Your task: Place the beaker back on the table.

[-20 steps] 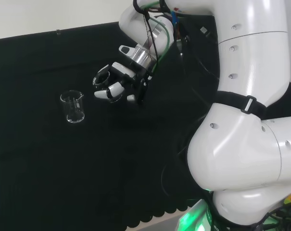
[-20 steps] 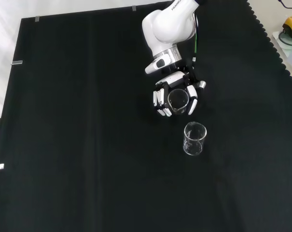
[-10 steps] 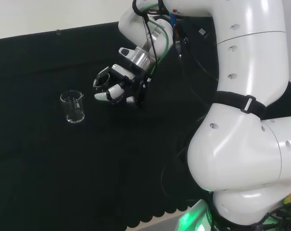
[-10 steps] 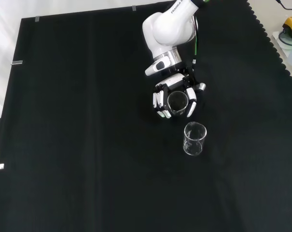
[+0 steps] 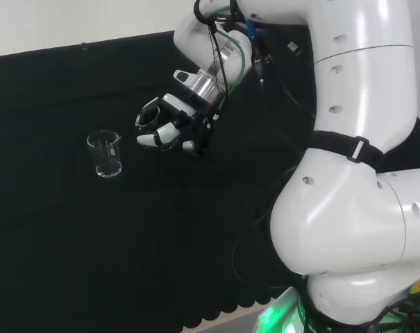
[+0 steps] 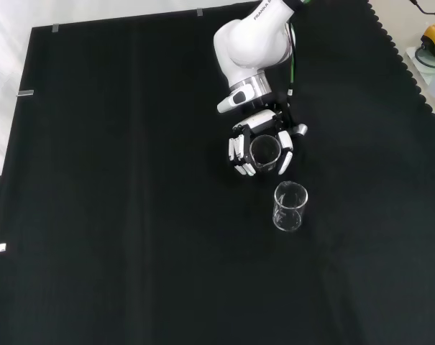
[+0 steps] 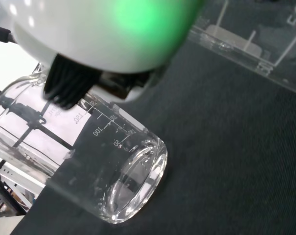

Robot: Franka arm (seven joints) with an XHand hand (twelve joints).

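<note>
The robot's hand (image 6: 261, 149) carries a clear beaker (image 6: 264, 149) low over the black-clothed table (image 6: 131, 215), its fingers (image 6: 236, 152) curled round the glass wall with the thumb on the opposite side. Over the last second the hand has drifted only a little: it sits slightly lower than it did, and has not moved across the table, while the clasp on the beaker looks unchanged. The beaker rides upright in the front view, mouth open to the camera, in the middle stretch of the table and nearer its far edge than its near one. A second beaker (image 6: 290, 206) stands free on the cloth just beside the hand, on the side toward the table's near edge; in the head view this second beaker (image 5: 105, 154) is to the left of the hand (image 5: 169, 119) and clear of it. It has not moved. The wrist view looks along the held beaker (image 7: 89, 161) to its base, close over the cloth, though contact cannot be told. Judged from this, the set-down is not yet done: the glass needs lowering until its base rests flat, then the fingers can part, keeping clear of the neighbouring beaker.
</note>
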